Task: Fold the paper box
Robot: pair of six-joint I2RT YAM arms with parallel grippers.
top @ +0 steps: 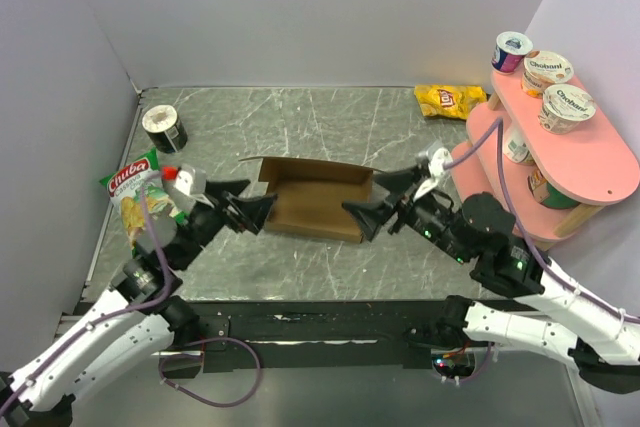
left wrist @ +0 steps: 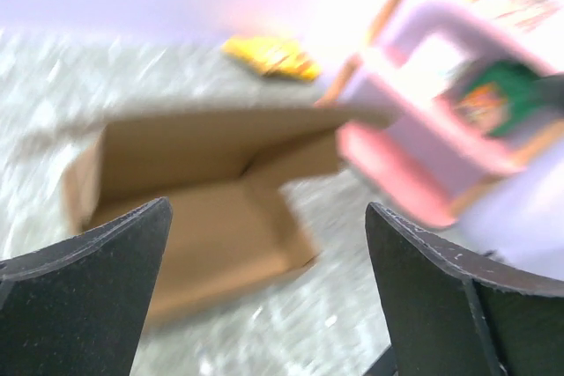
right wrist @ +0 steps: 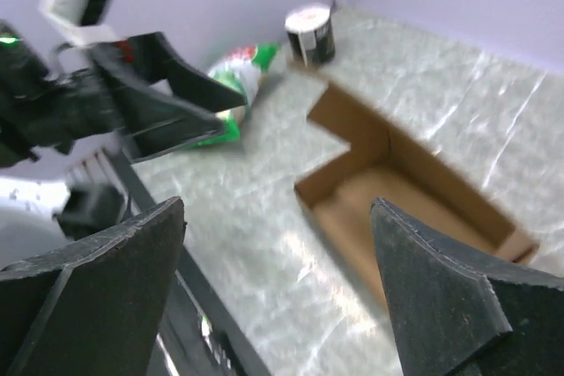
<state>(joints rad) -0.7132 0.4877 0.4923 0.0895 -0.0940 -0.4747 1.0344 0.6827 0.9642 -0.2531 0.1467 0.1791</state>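
Observation:
The paper box [top: 318,199] is a plain brown cardboard tray with raised walls, open on top, lying mid-table with a flap sticking out at its back left. It also shows in the left wrist view [left wrist: 198,209] and the right wrist view [right wrist: 401,191]. My left gripper [top: 252,207] is open and empty just left of the box. My right gripper [top: 380,202] is open and empty just right of the box. Neither touches it.
A pink three-tier shelf [top: 590,162] with yogurt cups stands at the right. A yellow chip bag [top: 450,100] lies at the back right. A green snack bag [top: 135,187] and a dark can [top: 164,128] lie at the left.

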